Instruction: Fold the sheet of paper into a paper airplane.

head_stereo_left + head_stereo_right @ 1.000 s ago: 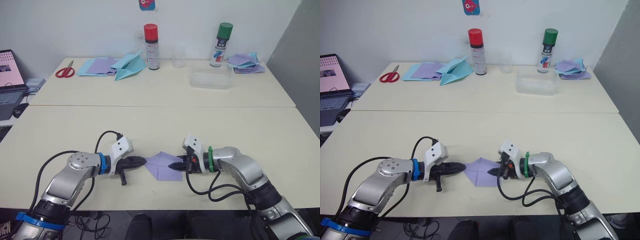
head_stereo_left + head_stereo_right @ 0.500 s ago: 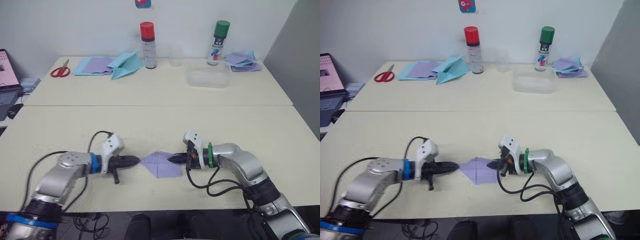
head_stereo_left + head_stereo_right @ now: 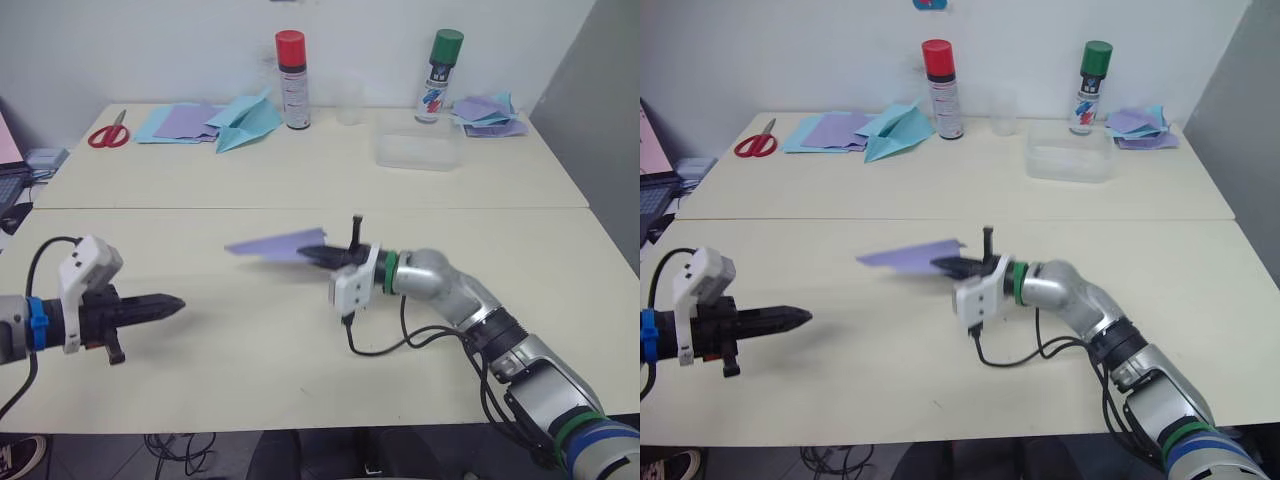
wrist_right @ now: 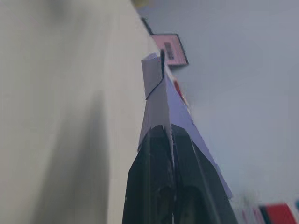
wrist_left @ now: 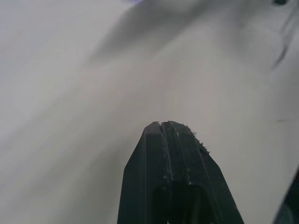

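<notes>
**A:** Start with the biggest item.

**B:** Item one, the near table (image 3: 250,370), cream, with a second table (image 3: 330,180) butted against its far edge. Item two, right arm, reaching toward the middle of the near table. Item three, left arm, low at the left edge.

**A:** And the task piece?

**B:** Item four, the sheet of paper (image 3: 275,245), lavender, folded to a pointed shape. It is lifted off the table, roughly level, its point aimed left. The right gripper (image 3: 322,256) pinches it at its right end, fingers closed on the paper; the wrist view shows the paper squeezed between them.

**A:** The other one?

**B:** Item five, left gripper (image 3: 165,303), fingers pressed together with nothing between them, well apart from the paper.

**A:** Risks?

**B:** My reckoning only. One narrow pinch at one end, so the free end may droop or swing, and the folds could spring open with nothing pressing them flat. A quick move might slip the paper out. If the left gripper approaches shut, it would prod and crumple the point rather than take it.

**A:** Smaller stock?

**B:** Far table: clear tray (image 3: 418,153), light blue paper plane (image 3: 243,118), red-capped can (image 3: 291,65), green-capped can (image 3: 440,62), scissors (image 3: 103,133).
</notes>
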Motion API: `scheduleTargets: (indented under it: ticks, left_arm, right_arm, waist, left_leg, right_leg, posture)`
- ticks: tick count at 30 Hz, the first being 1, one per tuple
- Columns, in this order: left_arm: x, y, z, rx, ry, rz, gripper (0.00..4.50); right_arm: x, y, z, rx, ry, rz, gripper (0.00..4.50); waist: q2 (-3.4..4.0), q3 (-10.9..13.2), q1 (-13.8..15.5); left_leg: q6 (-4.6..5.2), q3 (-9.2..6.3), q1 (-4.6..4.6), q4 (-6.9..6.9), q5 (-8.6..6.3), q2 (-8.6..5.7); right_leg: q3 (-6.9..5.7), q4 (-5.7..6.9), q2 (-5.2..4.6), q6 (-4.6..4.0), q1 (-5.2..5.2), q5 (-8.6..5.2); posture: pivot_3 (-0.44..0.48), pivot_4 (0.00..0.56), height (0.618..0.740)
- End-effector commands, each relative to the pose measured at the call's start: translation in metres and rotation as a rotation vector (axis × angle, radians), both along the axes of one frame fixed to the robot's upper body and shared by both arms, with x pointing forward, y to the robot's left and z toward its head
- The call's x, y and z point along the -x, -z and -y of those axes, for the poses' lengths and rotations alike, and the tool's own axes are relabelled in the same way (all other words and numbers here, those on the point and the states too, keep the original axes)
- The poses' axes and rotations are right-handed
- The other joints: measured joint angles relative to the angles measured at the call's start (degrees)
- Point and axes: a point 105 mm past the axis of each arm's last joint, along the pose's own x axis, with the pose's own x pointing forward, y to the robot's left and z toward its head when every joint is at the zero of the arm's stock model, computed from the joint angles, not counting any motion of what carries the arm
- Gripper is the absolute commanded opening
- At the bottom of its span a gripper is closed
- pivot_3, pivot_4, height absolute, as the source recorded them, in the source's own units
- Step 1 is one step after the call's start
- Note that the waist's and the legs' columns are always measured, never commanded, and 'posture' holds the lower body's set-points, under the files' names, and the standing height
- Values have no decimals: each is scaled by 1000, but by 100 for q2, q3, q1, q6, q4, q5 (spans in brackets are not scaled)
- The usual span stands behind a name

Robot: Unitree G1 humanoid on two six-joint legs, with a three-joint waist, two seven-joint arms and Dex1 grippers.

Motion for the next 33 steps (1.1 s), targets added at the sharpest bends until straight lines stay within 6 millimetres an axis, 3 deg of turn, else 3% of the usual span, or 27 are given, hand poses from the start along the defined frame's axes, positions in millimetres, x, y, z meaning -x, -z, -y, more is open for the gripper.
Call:
scheduleTargets:
  ticks: [1,5,7,14,19,22,25,28,33]
  left_arm:
    - [4,-6,6,-5,-5,45,0]
    - [8,2,19,6,17,30,0]
    - [9,5,24,12,29,22,0]
    - [1,10,33,28,57,17,0]
    - [-7,9,36,30,74,24,0]
    - [-9,11,39,35,81,29,0]
    - [-11,13,41,35,85,30,0]
    - [-16,16,43,32,83,39,0]
    - [-24,20,48,34,66,74,0]
  right_arm:
    - [12,28,4,38,-43,5,12]
    - [14,52,18,54,10,-186,12]
    - [18,55,20,29,37,-344,391]
    - [44,34,30,-22,-8,-843,2686]
    - [39,1,49,-32,-32,-872,2686]
    - [15,-24,47,-124,15,-833,2048]
    - [-8,-35,35,-206,70,-843,958]
    - [-24,-27,21,-229,114,-911,15]
    - [-21,3,9,-127,120,-1012,15]
  waist:
    - [-1,0,44]
    - [-6,-4,70]
    - [-14,-9,72]
    - [-2,-1,77]
    - [6,4,78]
    - [7,4,49]
    - [7,5,29]
    - [7,4,51]
    - [7,4,86]
  left_leg:
    - [0,-1,1,2,0,0]
    - [-6,-1,27,4,4,-2]
    - [-6,-8,71,4,3,-2]
    - [-5,-26,90,8,4,4]
    - [-5,-26,89,13,4,-3]
    - [-4,-27,90,13,4,1]
    - [-4,-28,90,12,4,4]
    - [-4,-33,89,10,4,4]
    - [-5,-29,66,15,4,-2]
  right_leg:
    - [0,2,0,0,1,0]
    - [2,1,-1,0,29,0]
    - [-3,-6,-5,-3,80,-2]
    - [-15,17,-8,-3,94,0]
    - [-19,27,-6,-3,89,-1]
    - [-19,30,4,-3,86,-1]
    - [-16,40,12,-5,79,-2]
    - [-20,43,13,-11,78,-6]
    - [-20,32,0,-11,73,-6]
  posture:
    - [0,150,740]
    - [0,150,740]
    - [0,150,740]
    - [0,150,740]
    - [0,150,740]
    - [0,150,740]
    - [0,150,740]
    - [0,150,740]
    - [0,150,740]
